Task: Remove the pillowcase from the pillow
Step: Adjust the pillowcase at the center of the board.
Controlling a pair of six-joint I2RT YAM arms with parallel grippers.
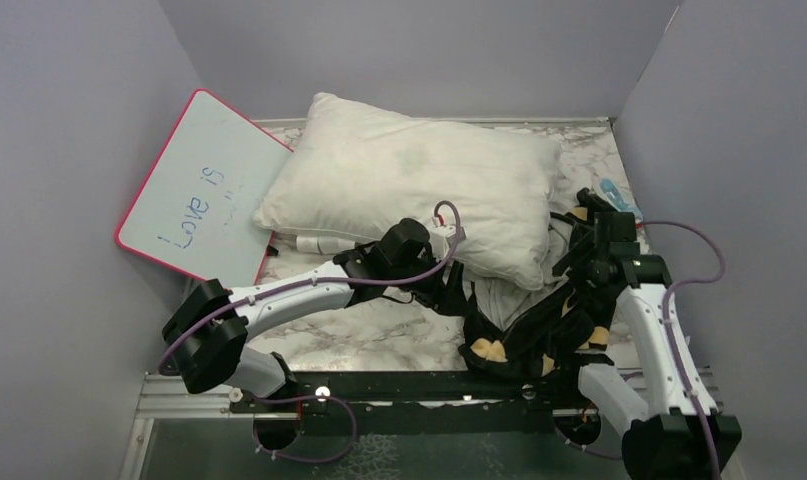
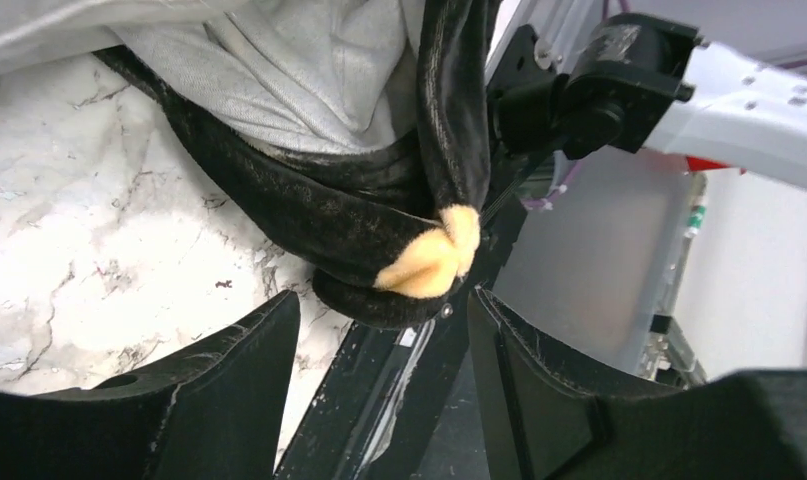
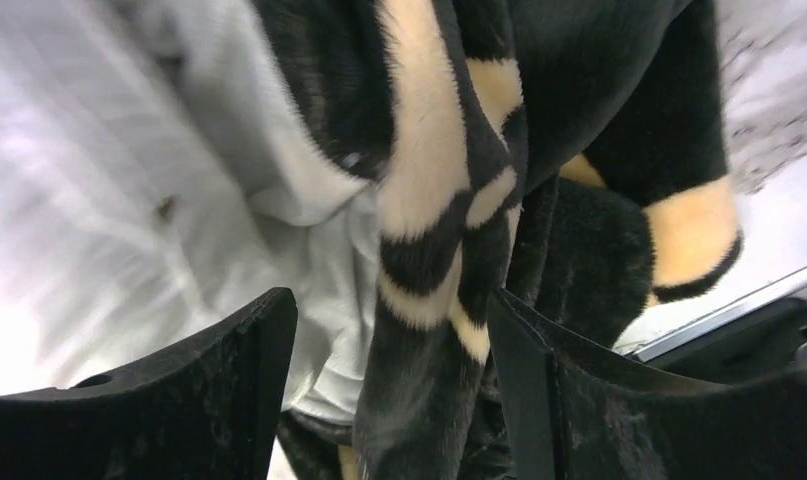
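The off-white pillow (image 1: 409, 185) lies bare at the back middle of the marble table. The black pillowcase (image 1: 529, 335) with tan motifs is bunched at the near right, beside the pillow's near right corner. My left gripper (image 1: 457, 298) (image 2: 381, 300) is open and empty. It hangs just short of a pillowcase (image 2: 379, 225) fold with a tan patch. My right gripper (image 3: 389, 297) is open too. A loose fold of the pillowcase (image 3: 449, 330) hangs between its jaws, against the right finger (image 3: 569, 400), with pale fabric behind it. In the top view the gripper is lost in the black cloth.
A pink-rimmed whiteboard (image 1: 204, 190) leans at the back left, with a small white object (image 1: 314, 243) by its near corner. A blue item (image 1: 611, 192) lies at the back right. Grey walls close in three sides. A black rail (image 1: 399, 385) runs along the near edge.
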